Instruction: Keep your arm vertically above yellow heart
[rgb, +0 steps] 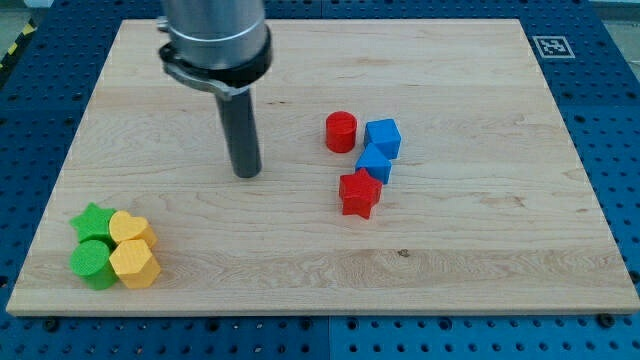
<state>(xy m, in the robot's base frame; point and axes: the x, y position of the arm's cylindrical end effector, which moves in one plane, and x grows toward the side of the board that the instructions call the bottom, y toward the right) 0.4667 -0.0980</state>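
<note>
The yellow heart (130, 229) lies near the board's lower left corner, in a tight cluster with a yellow hexagon (134, 264) below it, a green star (92, 221) to its left and a green cylinder (92, 262) at lower left. My tip (246, 174) rests on the board well to the upper right of this cluster, about a hand's width from the yellow heart, touching no block.
A red cylinder (341, 131), a blue cube (383, 137), a second blue block (374, 163) and a red star (359, 193) sit grouped right of centre. The wooden board (480, 250) lies on a blue perforated table, with a fiducial tag (553, 45) at its upper right corner.
</note>
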